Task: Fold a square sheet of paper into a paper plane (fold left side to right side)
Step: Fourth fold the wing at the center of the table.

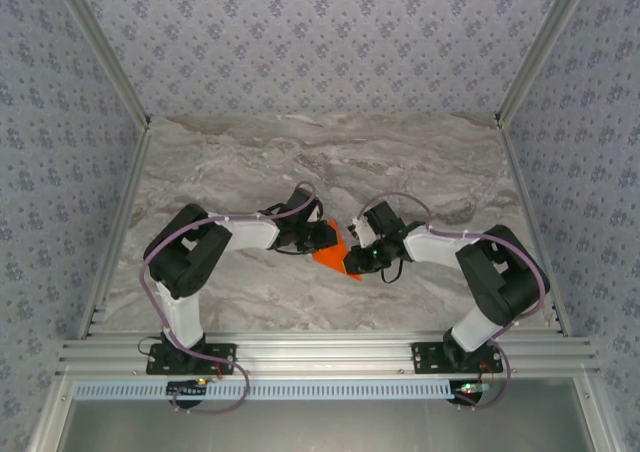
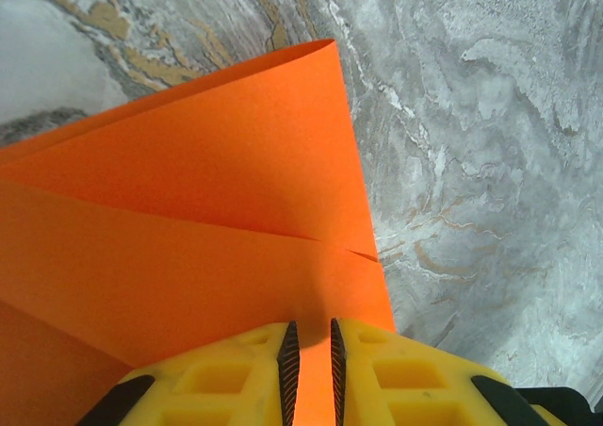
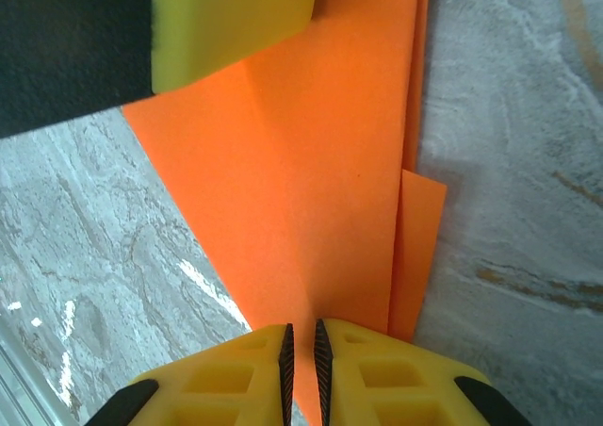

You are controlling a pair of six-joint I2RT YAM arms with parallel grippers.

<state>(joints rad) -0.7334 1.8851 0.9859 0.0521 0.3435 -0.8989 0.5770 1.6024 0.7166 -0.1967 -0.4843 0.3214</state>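
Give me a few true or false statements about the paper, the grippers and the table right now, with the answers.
1. The paper is orange. True.
2. The paper lies flat and unfolded. False: it is folded, with creases and overlapping layers.
3. The left gripper is over the paper. True.
4. The right gripper hangs wide open, away from the paper. False: its jaws are only slightly apart, over the paper.
5. The table is plain white. False: it has a grey marble pattern.
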